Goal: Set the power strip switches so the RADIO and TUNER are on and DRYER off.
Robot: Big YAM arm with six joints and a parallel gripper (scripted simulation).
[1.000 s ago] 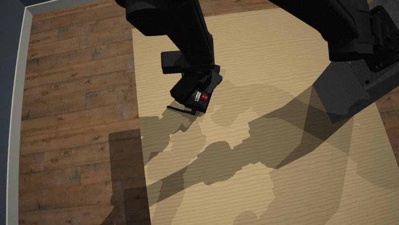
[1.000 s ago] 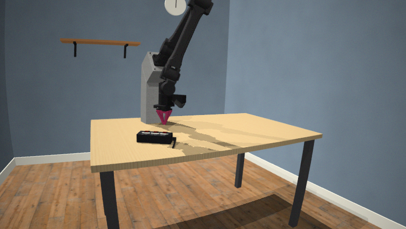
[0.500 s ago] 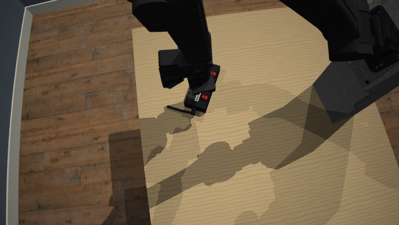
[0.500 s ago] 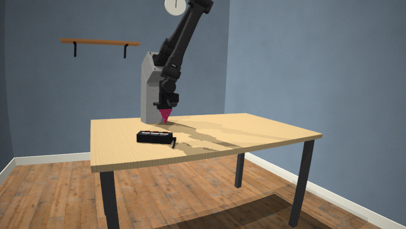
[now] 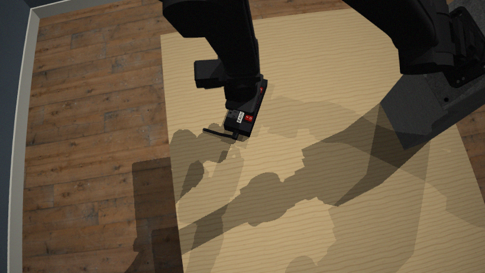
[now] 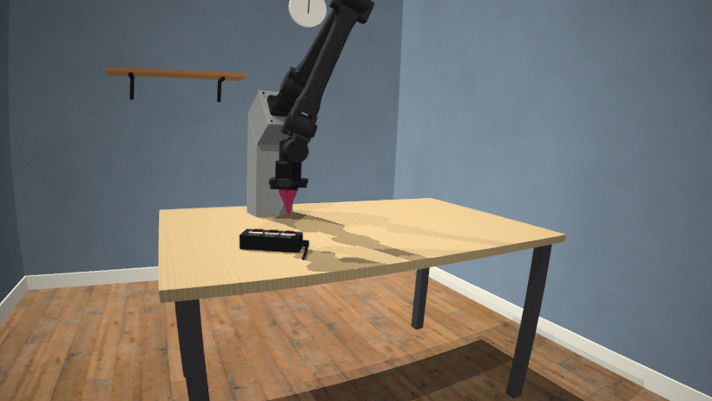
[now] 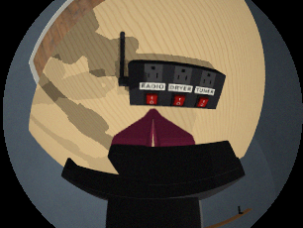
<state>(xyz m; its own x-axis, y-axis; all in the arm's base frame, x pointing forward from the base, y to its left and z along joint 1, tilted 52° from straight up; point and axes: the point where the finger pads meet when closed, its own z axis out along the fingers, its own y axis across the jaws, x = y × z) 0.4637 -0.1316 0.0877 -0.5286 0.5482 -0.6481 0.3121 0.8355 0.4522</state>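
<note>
A black power strip [image 6: 271, 240] lies flat on the table, top side up. In the wrist view the power strip [image 7: 175, 84] shows three sockets with white labels RADIO, DRYER and TUNER, left to right, and a red rocker switch [image 7: 151, 100] below each. I cannot tell which way each rocker is tipped. In the top view the arm hides most of the power strip [image 5: 243, 115]; two red switches show. My gripper [image 6: 287, 207] has pink fingers pressed together to a point and holds nothing. It hangs above the table behind the strip. In the wrist view the gripper [image 7: 152, 121] points near the RADIO switch.
A short black cable stub [image 6: 304, 250] sticks out of the strip's end. The grey robot base [image 6: 262, 159] stands at the table's back edge. The table's left edge [image 5: 169, 135] runs close to the strip.
</note>
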